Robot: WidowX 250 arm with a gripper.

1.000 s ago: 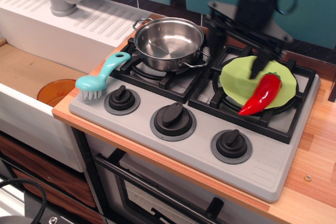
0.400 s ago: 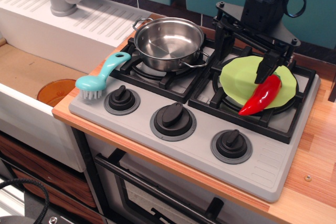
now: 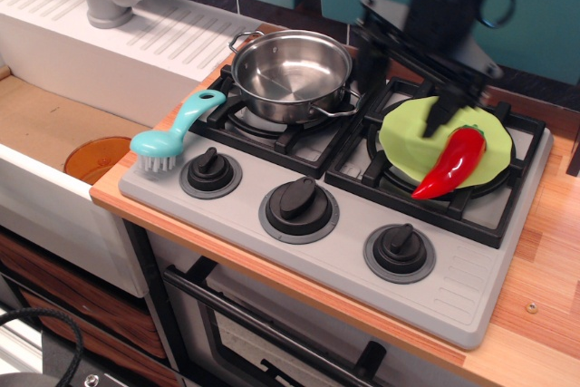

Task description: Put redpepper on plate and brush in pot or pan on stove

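Gripper [image 3: 412, 79] motion-blurred, fingers indistinct; arm cut off at top edge.

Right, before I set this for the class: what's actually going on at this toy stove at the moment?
A robot arm's gripper hangs blurred over the lime-green plate on the right burner of the stove. The red pepper lies on the plate, its tip past the rim. The gripper is open. The teal brush rests at the stove's left edge, outside the empty steel pot, so that part isn't done.
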